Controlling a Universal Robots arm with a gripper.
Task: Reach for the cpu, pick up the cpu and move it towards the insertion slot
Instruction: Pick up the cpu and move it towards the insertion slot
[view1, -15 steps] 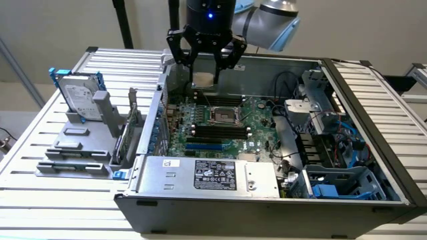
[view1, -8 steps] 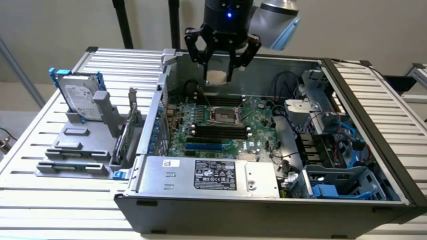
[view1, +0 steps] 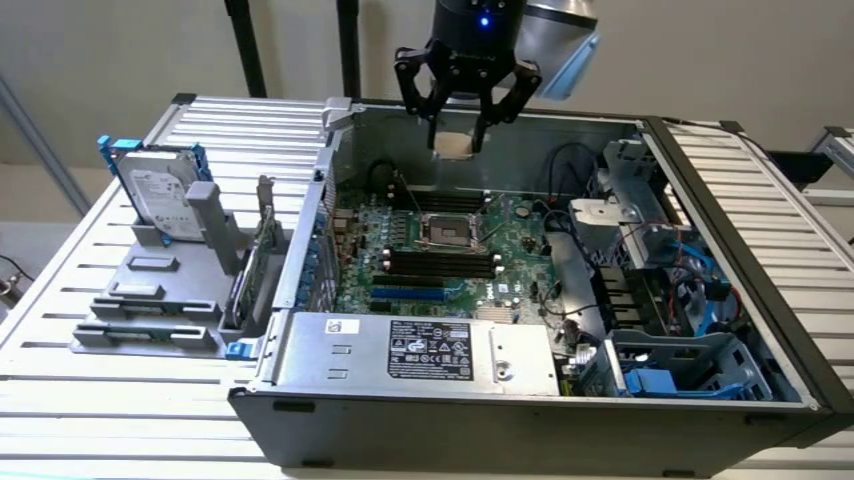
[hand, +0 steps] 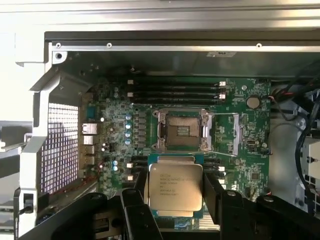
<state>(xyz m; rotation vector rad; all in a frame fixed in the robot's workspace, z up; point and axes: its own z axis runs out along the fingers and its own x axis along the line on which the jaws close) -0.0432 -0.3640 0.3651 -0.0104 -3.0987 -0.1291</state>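
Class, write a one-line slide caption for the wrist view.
Gripper holding the cpu above the open computer case, short of the empty insertion slot on the green motherboard.

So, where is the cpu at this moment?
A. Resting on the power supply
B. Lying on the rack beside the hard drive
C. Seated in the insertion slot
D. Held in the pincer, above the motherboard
D. In the wrist view the pincer grips the cpu between its fingers, and the insertion slot beyond it lies open with nothing in it; in the exterior view the cpu hangs above the case.
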